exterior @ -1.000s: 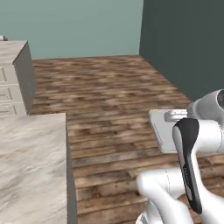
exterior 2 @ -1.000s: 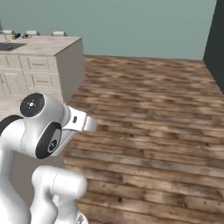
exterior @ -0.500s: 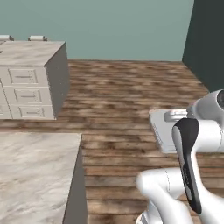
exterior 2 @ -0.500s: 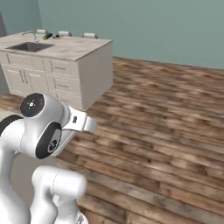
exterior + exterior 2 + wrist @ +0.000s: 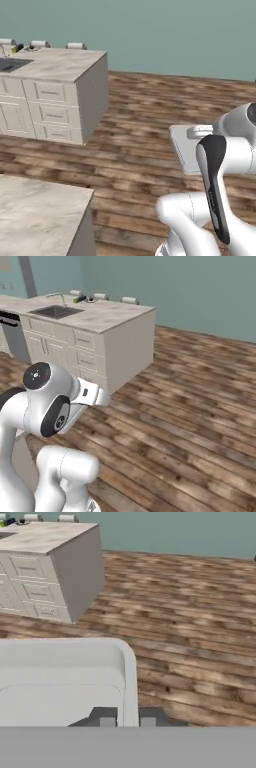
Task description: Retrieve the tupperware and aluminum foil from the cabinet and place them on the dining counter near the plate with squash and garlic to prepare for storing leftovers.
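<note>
The gripper (image 5: 127, 718) is clamping narrowly on the tupperware (image 5: 65, 679), its two small dark fingertips (image 5: 106, 716) pinching the raised rim at the bottom centre of the hand view. The tupperware is showing as a shallow, pale grey, translucent rectangle with rounded corners and a smooth, slightly glossy wall, and it is filling the lower left of that frame; its inside is looking bare. In the left base view the same container (image 5: 184, 148) is sitting as a flat pale slab at the right of the frame, just left of the white arm, and in the right base view a corner of it (image 5: 89, 397) is sticking out beside the rounded white joint at the left.

The dining counter (image 5: 60, 65) is standing in the upper left of the left base view, with a pale beige marbled stone top, cream recessed drawer fronts and a plain grey-beige end panel. A dark sink (image 5: 53, 311) is lying inset in its top in the upper left of the right base view, with a slim curved steel faucet (image 5: 58, 297) rising behind it. Cylindrical pale stool cushions (image 5: 129, 300) are peeking over the far edge. A second marbled desk (image 5: 35, 214) is occupying the lower left of the left base view. The floor (image 5: 190, 421) is showing worn brown wooden planks, under a flat teal wall (image 5: 165, 30).
</note>
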